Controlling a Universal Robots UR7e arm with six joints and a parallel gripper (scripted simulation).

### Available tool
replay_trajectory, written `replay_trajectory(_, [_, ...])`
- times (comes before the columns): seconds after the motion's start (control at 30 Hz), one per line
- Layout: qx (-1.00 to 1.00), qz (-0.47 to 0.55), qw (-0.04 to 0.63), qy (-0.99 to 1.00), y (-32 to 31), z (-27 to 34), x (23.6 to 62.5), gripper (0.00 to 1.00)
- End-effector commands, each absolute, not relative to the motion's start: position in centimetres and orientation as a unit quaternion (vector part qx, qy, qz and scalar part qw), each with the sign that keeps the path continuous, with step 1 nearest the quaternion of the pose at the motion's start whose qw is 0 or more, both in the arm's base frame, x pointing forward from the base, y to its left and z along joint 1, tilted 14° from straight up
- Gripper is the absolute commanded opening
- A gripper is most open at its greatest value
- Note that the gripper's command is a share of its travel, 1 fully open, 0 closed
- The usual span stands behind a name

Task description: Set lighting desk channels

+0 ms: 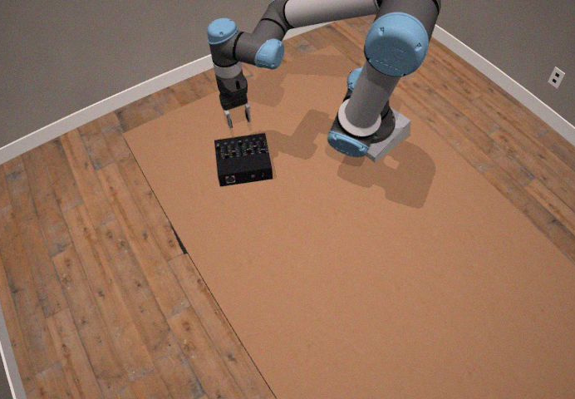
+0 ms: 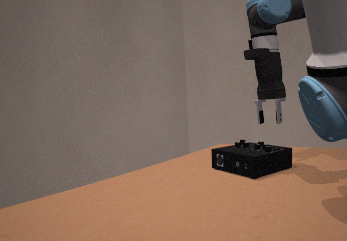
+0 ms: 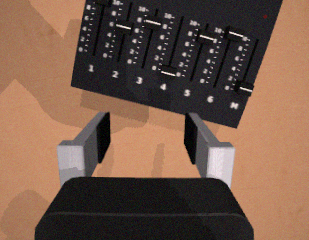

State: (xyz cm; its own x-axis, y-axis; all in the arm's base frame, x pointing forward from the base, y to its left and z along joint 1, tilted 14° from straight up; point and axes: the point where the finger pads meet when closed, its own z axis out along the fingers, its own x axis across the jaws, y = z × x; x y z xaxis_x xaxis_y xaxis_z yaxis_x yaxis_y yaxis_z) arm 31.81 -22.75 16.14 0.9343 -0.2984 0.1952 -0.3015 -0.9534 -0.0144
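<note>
We had the grey two-finger metal gripper (image 1: 238, 119) (image 2: 269, 123) (image 3: 147, 127) spread wide, grasping nothing — raised, likely so it could turn without brushing the caps. The black box-shaped lighting desk (image 1: 243, 162) (image 2: 237, 158) (image 3: 159, 60) sat below on the tan tabletop (image 1: 345, 282) (image 2: 151, 204).

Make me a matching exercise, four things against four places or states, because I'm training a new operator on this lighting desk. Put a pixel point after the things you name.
Things:
1. channel 3 fader cap (image 3: 153, 23)
2. channel 4 fader cap (image 3: 168, 73)
3. gripper (image 1: 238, 122) (image 2: 269, 122) (image 3: 147, 127)
4. lighting desk (image 1: 243, 165) (image 2: 233, 154) (image 3: 126, 90)

Places and states:
A. open, nothing between its fingers
B. at the bottom end of its track
C. standing on the table (image 1: 345, 282) (image 2: 151, 199) (image 3: 274, 175)
D. in the upper part of its track

Right pairs: 1-D, 2-B, 3-A, 4-C.
</note>
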Motion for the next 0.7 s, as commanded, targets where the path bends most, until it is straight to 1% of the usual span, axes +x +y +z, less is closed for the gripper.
replay_trajectory(0.0, [0.992, 0.102, 0.012, -0.079, -22.2, 16.8, 32.0, 1.0])
replay_trajectory(0.43, [0.971, 0.105, 0.038, 0.213, -19.8, 19.2, 32.7, 1.0])
replay_trajectory(0.5, [0.971, 0.105, 0.038, 0.213, -19.8, 19.2, 32.7, 1.0])
replay_trajectory(0.67, [0.931, 0.105, 0.05, 0.345, -19.0, 20.2, 33.0, 1.0])
